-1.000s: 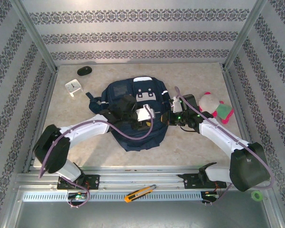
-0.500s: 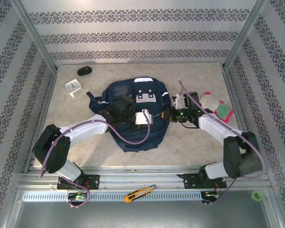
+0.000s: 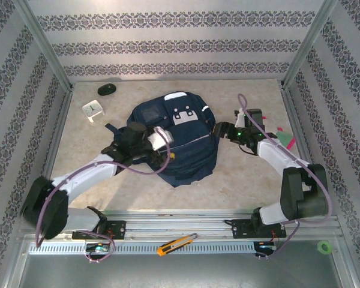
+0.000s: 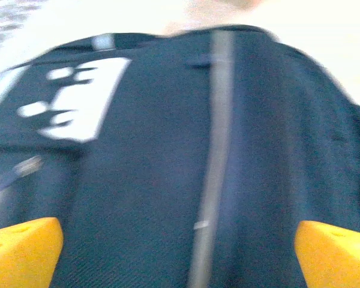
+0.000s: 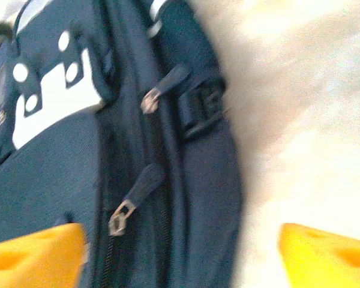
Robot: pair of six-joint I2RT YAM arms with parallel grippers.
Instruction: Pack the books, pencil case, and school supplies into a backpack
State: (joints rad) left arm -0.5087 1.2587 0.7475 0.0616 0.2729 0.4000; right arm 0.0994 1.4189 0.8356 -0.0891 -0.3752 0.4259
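The navy backpack (image 3: 183, 150) lies flat in the middle of the table, its white trim patch (image 3: 181, 114) facing up. My left gripper (image 3: 167, 143) hovers over the bag's left half. In the left wrist view, my left gripper (image 4: 180, 252) is open, with blurred navy fabric and a grey stripe (image 4: 213, 150) between the yellow fingertips (image 4: 24, 252). My right gripper (image 3: 221, 128) is at the bag's right edge. In the right wrist view, my right gripper (image 5: 180, 252) is open over the side zip and its two pulls (image 5: 123, 216). The books, pencil case and school supplies are out of view.
A white square clock (image 3: 91, 109) and a black mouse (image 3: 107, 89) sit at the back left. A pink-green plush toy (image 3: 283, 140) lies behind my right arm. On the near rail are an orange utility knife (image 3: 177, 243) and a green tape roll (image 3: 324, 246). Patterned walls enclose the table.
Both grippers have opened. My left gripper pulled back leftward across the bag. My right gripper moved up and right to the bag's edge. The backpack shifted slightly towards the back.
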